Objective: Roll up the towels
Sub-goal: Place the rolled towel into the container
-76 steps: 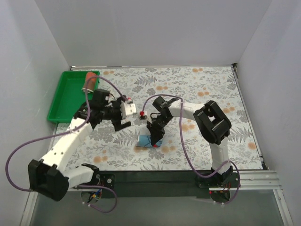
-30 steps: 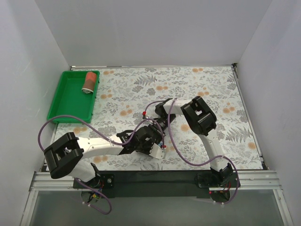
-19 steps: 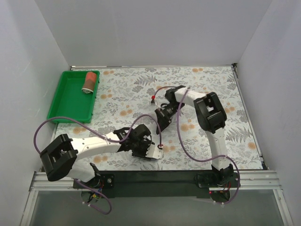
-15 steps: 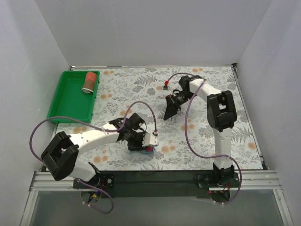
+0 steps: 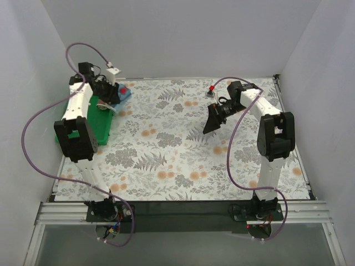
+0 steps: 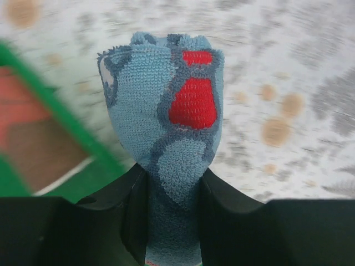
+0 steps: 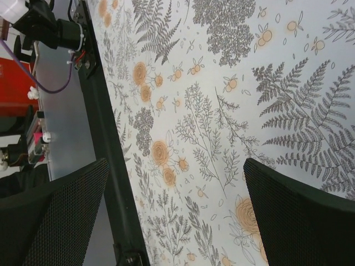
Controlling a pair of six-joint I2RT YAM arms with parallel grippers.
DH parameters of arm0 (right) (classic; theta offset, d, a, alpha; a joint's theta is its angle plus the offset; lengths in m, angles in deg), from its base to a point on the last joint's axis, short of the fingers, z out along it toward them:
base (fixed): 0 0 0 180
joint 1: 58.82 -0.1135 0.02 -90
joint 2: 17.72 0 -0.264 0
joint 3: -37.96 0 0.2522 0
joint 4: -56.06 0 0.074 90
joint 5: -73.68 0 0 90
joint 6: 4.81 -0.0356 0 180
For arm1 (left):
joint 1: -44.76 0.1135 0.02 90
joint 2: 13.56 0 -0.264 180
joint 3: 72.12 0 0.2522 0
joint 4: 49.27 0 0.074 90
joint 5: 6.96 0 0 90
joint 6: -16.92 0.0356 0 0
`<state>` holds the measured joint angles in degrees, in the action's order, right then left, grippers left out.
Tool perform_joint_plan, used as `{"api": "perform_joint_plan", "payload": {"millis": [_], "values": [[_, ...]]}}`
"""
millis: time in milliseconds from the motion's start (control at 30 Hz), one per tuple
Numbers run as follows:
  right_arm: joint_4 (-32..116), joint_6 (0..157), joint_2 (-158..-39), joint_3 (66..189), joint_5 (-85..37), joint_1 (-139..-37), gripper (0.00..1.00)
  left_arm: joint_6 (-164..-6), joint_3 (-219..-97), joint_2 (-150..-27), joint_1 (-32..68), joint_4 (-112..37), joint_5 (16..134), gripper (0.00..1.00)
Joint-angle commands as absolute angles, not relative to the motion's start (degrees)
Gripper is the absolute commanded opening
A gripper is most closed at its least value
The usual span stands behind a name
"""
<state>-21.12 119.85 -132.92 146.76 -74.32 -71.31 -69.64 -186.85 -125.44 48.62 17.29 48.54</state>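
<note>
Two towels show. You have the light blue towel clenched in the left claw. It is a short, tight roll of looped terry, printed with dark blue-grey outlines and two red patches. Its lower end is pinched between the black fingers, and its bunched head stands out beyond them. In the top view that claw holds the roll in the air at about 10 o'clock of the surface, over the right rim of the green tray. The rust-red towel lies inside the tray, toward 9 o'clock in the left wrist view. It is too blurred there for you to tell its shape.

Your right claw is released and holds nothing. Its fingers are spread wide above the cloth, a little toward 2 o'clock from the middle.

The surface is a pale cloth printed with grey ferns and orange blossoms. Plain pale walls close it in at 9, 12 and 3 o'clock.
</note>
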Motion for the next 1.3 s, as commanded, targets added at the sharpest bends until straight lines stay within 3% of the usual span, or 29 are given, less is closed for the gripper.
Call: {"api": "perform_joint_plan", "payload": {"millis": [0,167,567,1267], "values": [[-22.2,120.1,-131.6,145.3,-75.4,-71.3,0.99,-72.6,-201.8,-131.4,57.1,22.0,48.2,0.0],[-22.0,120.5,-132.0,144.2,-76.0,-71.4,0.99,-75.9,-216.0,-144.2,62.3,21.8,54.8,0.0],[-22.0,121.5,-131.0,141.0,-74.9,-71.4,0.99,-78.1,-210.8,-150.7,63.8,4.1,66.9,0.0],[-21.9,121.2,-132.6,139.3,-76.9,-71.4,0.99,-88.8,-215.5,-158.3,62.5,-0.3,64.7,0.0]]}}
